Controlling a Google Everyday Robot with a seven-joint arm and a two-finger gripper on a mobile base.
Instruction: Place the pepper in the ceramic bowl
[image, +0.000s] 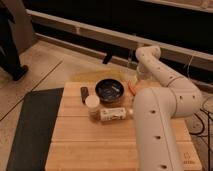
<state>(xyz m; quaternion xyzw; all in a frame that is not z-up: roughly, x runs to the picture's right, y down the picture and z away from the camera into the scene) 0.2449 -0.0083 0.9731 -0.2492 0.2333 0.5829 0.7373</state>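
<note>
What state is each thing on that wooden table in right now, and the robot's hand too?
pepper: lying on the table beside the bowl's right rim, not in it.
ceramic bowl: upright, nothing visible inside.
white cup: upright, near the bowl's front left.
bottle: lying on its side.
hand: open, holding nothing, just beyond the pepper.

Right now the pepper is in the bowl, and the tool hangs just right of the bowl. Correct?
Not quite. The camera view shows the pepper lying on the table, just right of the bowl, not in it. The rest holds: the tool hangs right of the bowl, close by the pepper.
</note>
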